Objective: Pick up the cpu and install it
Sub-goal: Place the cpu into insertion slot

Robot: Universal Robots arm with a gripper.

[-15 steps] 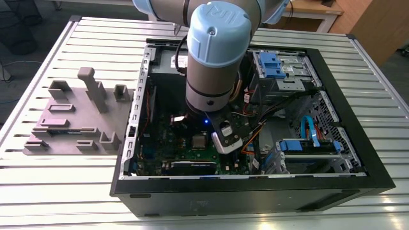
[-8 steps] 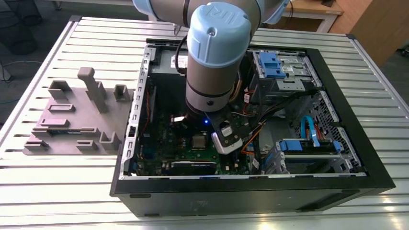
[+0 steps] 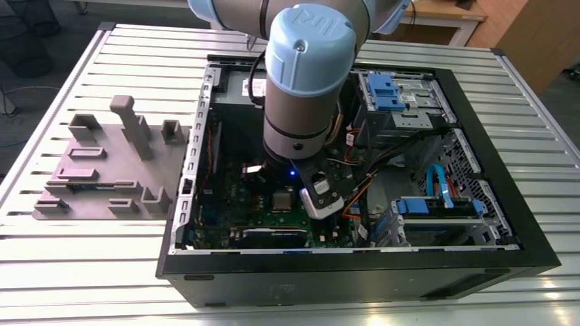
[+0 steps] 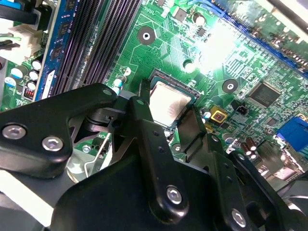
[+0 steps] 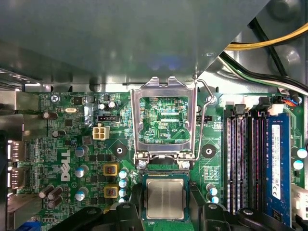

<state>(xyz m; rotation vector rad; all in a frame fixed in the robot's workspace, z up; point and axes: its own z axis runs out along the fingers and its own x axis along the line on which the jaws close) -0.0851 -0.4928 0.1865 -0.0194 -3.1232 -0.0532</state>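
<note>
One tray (image 3: 100, 173): grey, with upright blocks, at the exterior view's left. It lies flat on the table and stands apart from the case.
Table (image 3: 81, 278): silver metal with long ribs. It holds the tray and the case.
Case (image 3: 363, 278): a big black computer box in the middle of the exterior view. Its side is off, so the inside shows.
Green board (image 3: 263, 210): lies flat on the floor of the case, in its left half in the exterior view.
Socket (image 5: 166, 178): sits on the green board, with a dark rim.
Cpu (image 5: 165, 198): a small, flat, shiny silver square. It lies flat in the socket, with its edges in line with the rim. In the exterior view it is a tiny silver square (image 3: 282, 200) low in the middle of the frame.
Metal lid (image 5: 166, 120): the socket's silver frame is flipped open and lies back just beside the cpu.
Arm (image 3: 303, 75): pale blue and grey, upper middle of the exterior view. It reaches straight down into the case.
Pincer (image 4: 167, 109): black and low over the board, right at the cpu (image 4: 169, 100). It squeezes the cpu.
Slots (image 5: 245, 159): long and dark, in a row near the socket.
Wires (image 3: 363, 187): orange and yellow, just right of the arm in the exterior view.
Blue clips (image 3: 385, 92): on the metal boxes at the exterior view's right, inside the case.
</note>
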